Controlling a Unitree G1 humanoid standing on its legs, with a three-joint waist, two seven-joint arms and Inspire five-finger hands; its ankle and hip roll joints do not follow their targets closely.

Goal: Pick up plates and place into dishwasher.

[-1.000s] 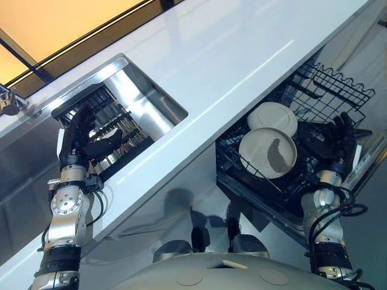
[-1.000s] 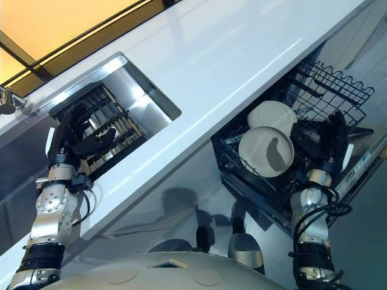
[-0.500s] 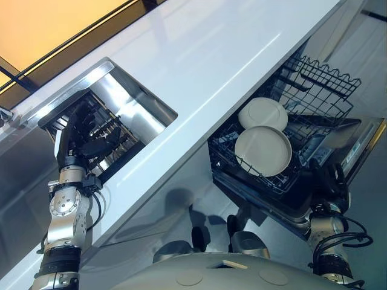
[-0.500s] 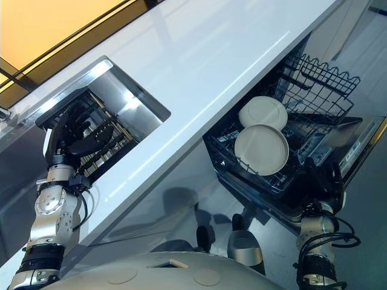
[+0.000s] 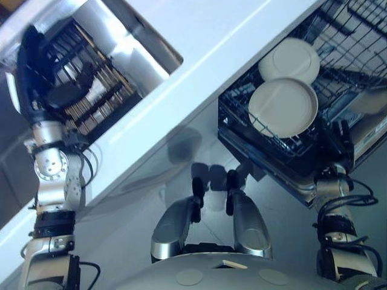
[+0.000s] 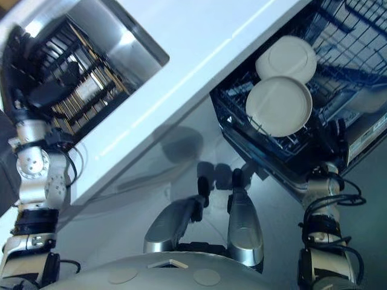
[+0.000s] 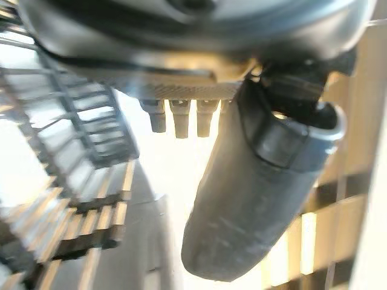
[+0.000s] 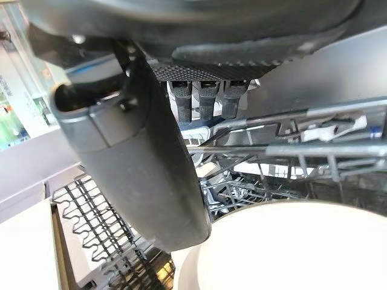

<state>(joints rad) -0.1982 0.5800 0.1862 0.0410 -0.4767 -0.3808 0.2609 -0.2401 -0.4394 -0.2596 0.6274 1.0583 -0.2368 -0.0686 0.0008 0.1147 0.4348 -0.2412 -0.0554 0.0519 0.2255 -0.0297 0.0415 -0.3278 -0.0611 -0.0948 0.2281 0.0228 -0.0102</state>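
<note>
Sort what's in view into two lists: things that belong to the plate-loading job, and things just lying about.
Belongs to the job:
- two round white plates standing in the black wire dishwasher rack
- right hand by the rack's front edge
- left hand over the sink

Just there:
- steel sink holding a dark wire drying rack
- white countertop

White countertop (image 5: 199, 36) above a glossy, perhaps tiled floor (image 5: 139, 199).
</note>
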